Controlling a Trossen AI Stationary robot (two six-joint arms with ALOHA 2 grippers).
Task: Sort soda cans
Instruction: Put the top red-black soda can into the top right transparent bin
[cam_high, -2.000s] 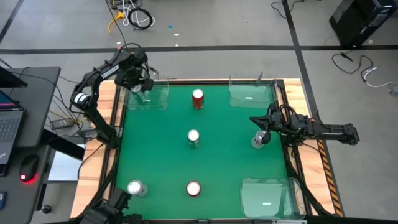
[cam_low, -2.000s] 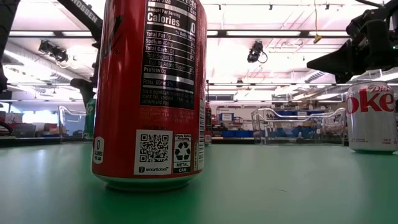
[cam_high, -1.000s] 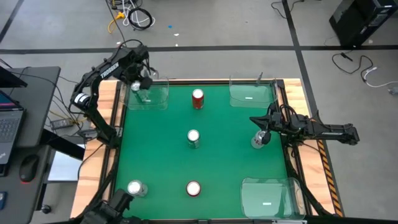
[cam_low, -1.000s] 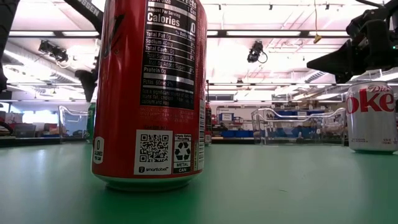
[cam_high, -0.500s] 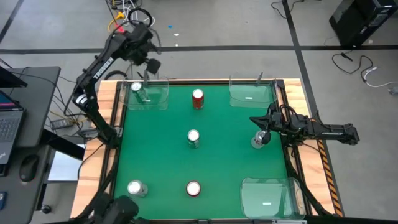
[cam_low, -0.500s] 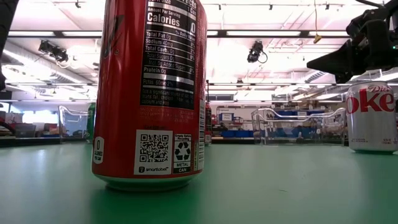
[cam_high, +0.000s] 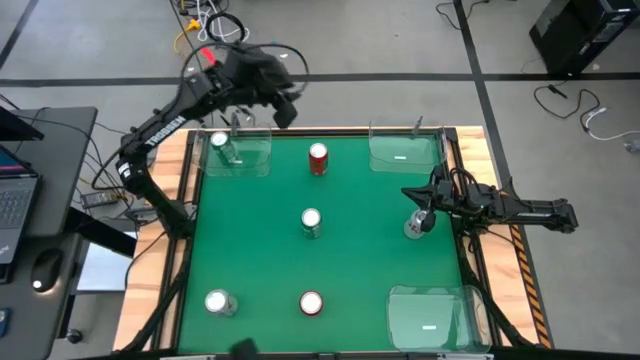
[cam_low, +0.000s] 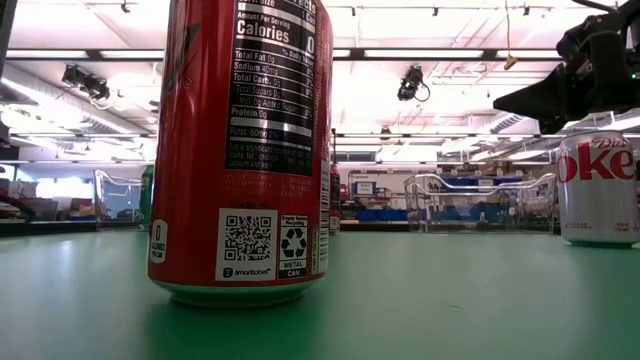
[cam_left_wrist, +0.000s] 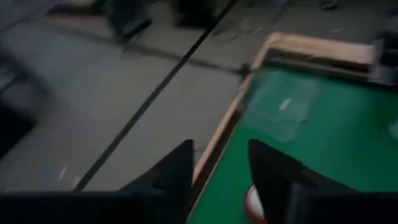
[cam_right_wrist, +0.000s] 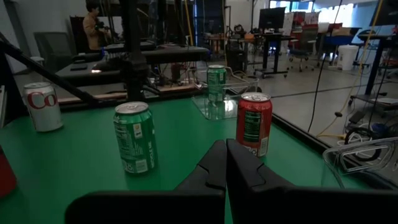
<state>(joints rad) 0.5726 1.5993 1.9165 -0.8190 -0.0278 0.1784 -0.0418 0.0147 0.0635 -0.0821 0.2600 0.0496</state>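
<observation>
Left hand (cam_high: 283, 108) had lifted off the green can (cam_high: 222, 147) left in the tray (cam_high: 255, 158), fingers apart, empty. Right hand (cam_high: 424, 209) waited shut, empty. Next: another can, likely the second green can (cam_high: 311, 222).

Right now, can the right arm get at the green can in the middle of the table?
Probably yes. The right gripper sits beside a silver can at the table's right edge, and bare mat lies between it and the green can.

Colours on your green desk (cam_high: 360, 260)

You have red cans at 12 (cam_high: 318, 158) and 6 (cam_high: 311, 303), green ones at centre (cam_high: 311, 222) and 11 (cam_high: 222, 146), silver-grey ones at 3 (cam_high: 415, 227) and 7 (cam_high: 217, 302); red lettering marks the silver.
</observation>
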